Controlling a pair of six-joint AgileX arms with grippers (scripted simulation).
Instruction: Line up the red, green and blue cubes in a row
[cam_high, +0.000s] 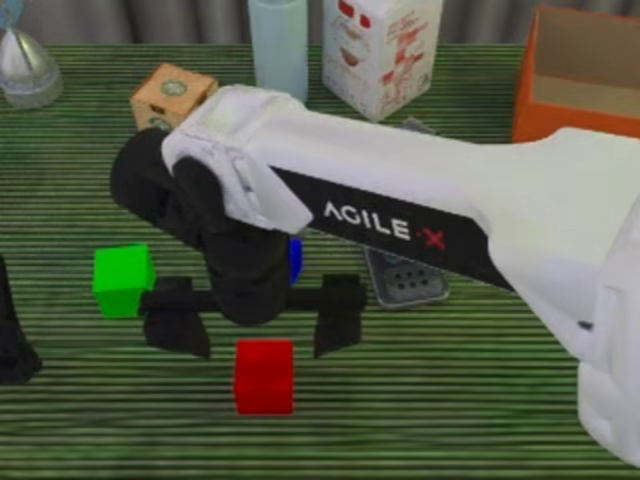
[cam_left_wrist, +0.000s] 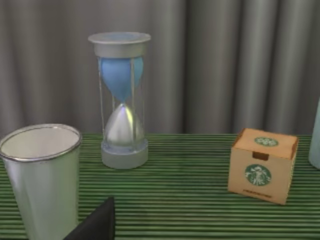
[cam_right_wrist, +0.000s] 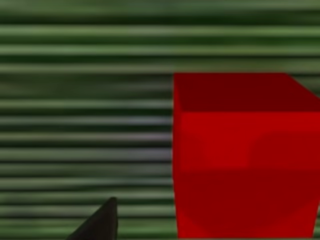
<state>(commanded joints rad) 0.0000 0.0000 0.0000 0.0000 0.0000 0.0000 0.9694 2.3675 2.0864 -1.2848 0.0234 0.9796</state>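
Note:
My right gripper (cam_high: 260, 337) is open over the middle of the table, fingers spread wide and pointing at the front edge. The red cube (cam_high: 264, 377) sits just in front of it, between the fingertips' lines and free of them. In the right wrist view the red cube (cam_right_wrist: 245, 155) is close, beside one dark finger (cam_right_wrist: 102, 222). The green cube (cam_high: 122, 280) rests left of the gripper. Only a sliver of the blue cube (cam_high: 295, 260) shows behind the wrist. My left gripper (cam_high: 10, 345) stays parked at the left edge, open.
At the back stand a tan logo cube (cam_high: 172, 95), an hourglass (cam_high: 25, 60), a pale tumbler (cam_high: 278, 45), a carton (cam_high: 380, 50) and an orange box (cam_high: 580, 75). A dark grey device (cam_high: 405, 280) lies under the right arm. A metal cup (cam_left_wrist: 42, 175) is near the left wrist.

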